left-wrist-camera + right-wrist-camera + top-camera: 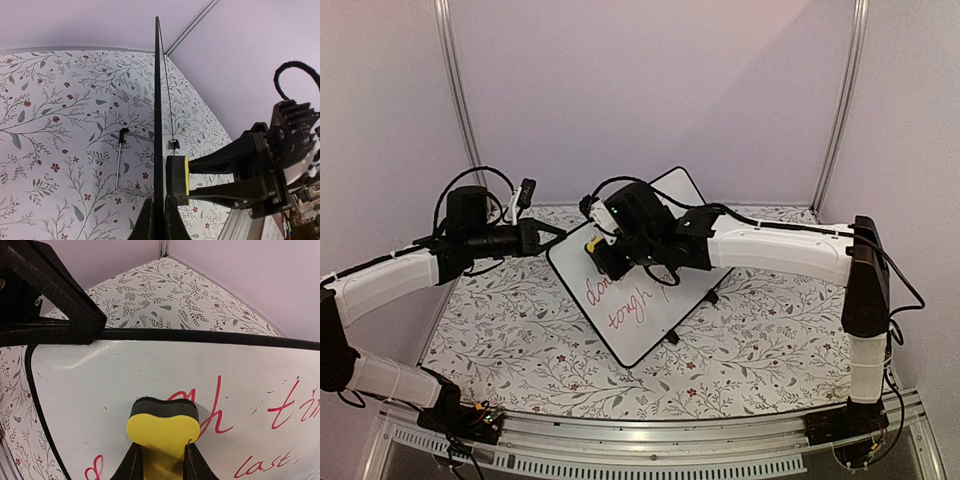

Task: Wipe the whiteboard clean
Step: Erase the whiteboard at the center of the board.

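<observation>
The whiteboard (650, 312) stands tilted mid-table, black-framed, with red handwriting (220, 410) and some dark marks on its face. My left gripper (556, 236) is shut on its left edge. In the left wrist view the whiteboard (158, 100) shows edge-on, pinched between the left gripper (159, 222) fingers. My right gripper (160, 462) is shut on a yellow-backed eraser (162, 427). Its black felt side lies against the board's face beside the red letters. The eraser (177, 175) also shows from the side, and as a yellow spot (592, 243) in the top view.
A floral cloth (520, 340) covers the table. Lilac walls with metal posts (458, 100) close in the back and sides. A thin wire leg (120, 160) props the board from behind, and small black feet (672, 338) rest on the cloth. A metal rail (650, 455) runs along the near edge.
</observation>
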### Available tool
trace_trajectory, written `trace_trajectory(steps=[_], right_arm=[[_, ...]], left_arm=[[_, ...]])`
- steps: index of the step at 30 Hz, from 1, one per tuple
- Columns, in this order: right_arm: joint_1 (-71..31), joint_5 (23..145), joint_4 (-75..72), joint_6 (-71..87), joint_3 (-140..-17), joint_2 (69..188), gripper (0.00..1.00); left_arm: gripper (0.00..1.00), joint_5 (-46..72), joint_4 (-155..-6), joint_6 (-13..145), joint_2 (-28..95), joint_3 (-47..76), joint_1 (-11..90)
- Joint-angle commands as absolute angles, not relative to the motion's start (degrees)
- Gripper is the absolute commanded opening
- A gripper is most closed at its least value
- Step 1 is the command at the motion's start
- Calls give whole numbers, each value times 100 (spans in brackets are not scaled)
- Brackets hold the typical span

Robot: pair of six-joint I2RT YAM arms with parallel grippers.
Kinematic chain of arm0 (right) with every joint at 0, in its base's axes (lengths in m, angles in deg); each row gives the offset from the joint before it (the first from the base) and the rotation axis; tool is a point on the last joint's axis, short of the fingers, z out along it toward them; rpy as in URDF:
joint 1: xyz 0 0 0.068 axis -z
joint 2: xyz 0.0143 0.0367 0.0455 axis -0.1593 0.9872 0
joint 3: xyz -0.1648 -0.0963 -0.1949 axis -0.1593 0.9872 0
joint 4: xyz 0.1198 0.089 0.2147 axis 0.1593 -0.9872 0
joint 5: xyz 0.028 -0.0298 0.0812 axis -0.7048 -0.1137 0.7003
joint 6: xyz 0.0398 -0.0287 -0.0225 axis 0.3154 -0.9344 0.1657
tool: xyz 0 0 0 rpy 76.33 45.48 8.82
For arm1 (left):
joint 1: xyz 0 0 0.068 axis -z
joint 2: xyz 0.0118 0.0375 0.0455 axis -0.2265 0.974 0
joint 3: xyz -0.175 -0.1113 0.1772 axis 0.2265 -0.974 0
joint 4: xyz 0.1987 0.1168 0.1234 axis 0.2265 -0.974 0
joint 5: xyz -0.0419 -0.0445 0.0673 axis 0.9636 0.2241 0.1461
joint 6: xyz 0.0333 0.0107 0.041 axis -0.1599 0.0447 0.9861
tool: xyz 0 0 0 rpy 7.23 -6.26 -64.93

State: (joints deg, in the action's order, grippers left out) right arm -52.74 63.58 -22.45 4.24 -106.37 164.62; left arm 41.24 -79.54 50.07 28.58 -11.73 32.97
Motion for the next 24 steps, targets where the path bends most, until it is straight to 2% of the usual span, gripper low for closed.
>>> trace_trajectory(steps=[1, 4, 9, 24], right_arm=[[-5174, 6298, -2603, 260, -11146, 16920, 23], [-5158, 6302, -2749, 214, -11543, 17053, 23], [-5148, 6310, -2787, 209, -11529, 17068, 23], [-5148, 6420, -2582, 628, -10449, 16547, 23]], left_arm=[[0, 4797, -7560, 5080, 2712, -1175, 3479], [0, 4793, -7558, 5082, 2752, -1175, 3474], [0, 4769, -7556, 5084, 2725, -1182, 3478], [0, 4800, -7545, 5078, 2656, -1178, 3472]])
